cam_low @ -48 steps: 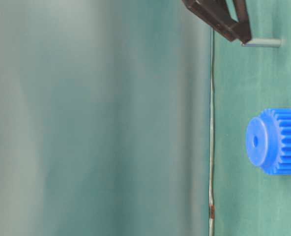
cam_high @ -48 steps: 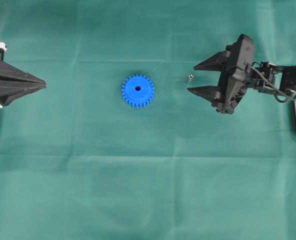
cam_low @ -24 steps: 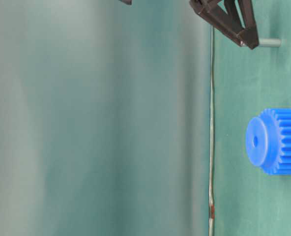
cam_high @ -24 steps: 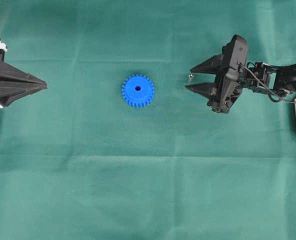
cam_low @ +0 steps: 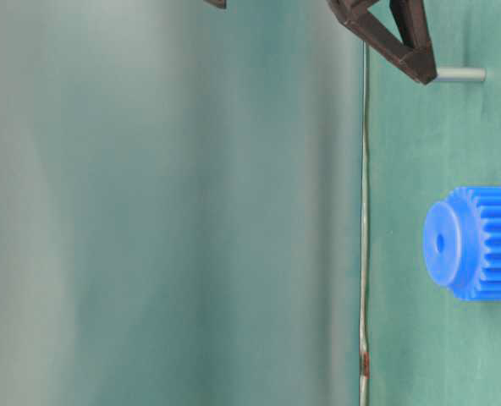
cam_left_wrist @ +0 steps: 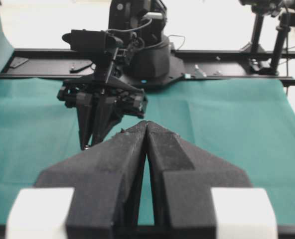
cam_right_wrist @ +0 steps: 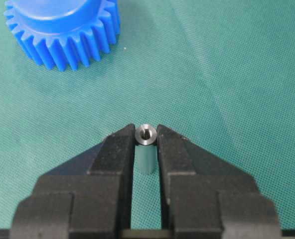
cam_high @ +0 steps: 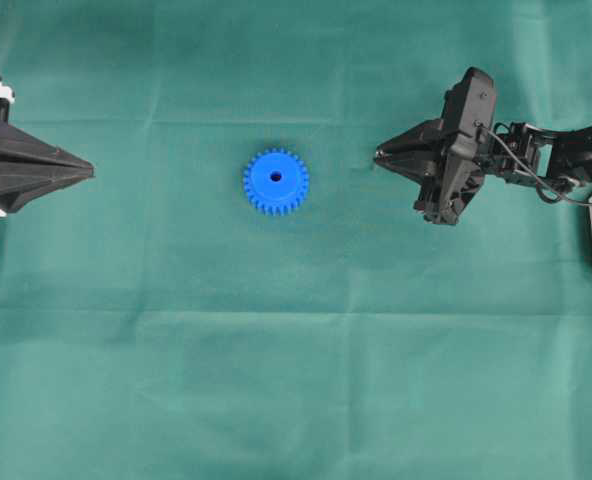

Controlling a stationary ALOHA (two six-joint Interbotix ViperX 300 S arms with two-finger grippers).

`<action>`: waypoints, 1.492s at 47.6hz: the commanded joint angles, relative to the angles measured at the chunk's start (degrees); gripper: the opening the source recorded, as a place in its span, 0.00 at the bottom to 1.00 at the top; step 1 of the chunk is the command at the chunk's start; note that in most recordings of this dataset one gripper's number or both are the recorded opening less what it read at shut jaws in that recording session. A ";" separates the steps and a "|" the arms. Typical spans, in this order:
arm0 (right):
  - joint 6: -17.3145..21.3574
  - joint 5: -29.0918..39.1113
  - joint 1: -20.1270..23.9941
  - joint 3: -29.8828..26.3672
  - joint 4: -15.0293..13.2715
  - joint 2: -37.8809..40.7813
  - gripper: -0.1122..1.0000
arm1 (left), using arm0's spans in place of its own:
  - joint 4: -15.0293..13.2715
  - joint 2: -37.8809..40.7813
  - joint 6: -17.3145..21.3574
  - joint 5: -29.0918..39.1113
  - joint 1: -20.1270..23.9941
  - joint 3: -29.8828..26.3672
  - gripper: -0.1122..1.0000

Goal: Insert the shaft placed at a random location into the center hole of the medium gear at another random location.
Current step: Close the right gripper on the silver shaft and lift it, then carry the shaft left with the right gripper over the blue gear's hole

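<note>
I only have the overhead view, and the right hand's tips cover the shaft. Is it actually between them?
Observer: Yes. In the wrist view the shaft stands upright, with a fingertip against either side of it.
Operator: Lifted yet?
Observer: No. At table level its foot still meets the cloth.
Operator: Is the gear clear?
Observer: Yes, the medium gear sits apart, ahead of the right hand.

Bare cloth (cam_high: 336, 170) between gear (cam_high: 276, 181), right claw (cam_high: 378, 156)
</note>
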 commanded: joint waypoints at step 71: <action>-0.26 18.02 4.48 -24.35 -0.26 -1.14 0.22 | 0.09 0.53 -0.09 0.09 0.09 -0.97 0.10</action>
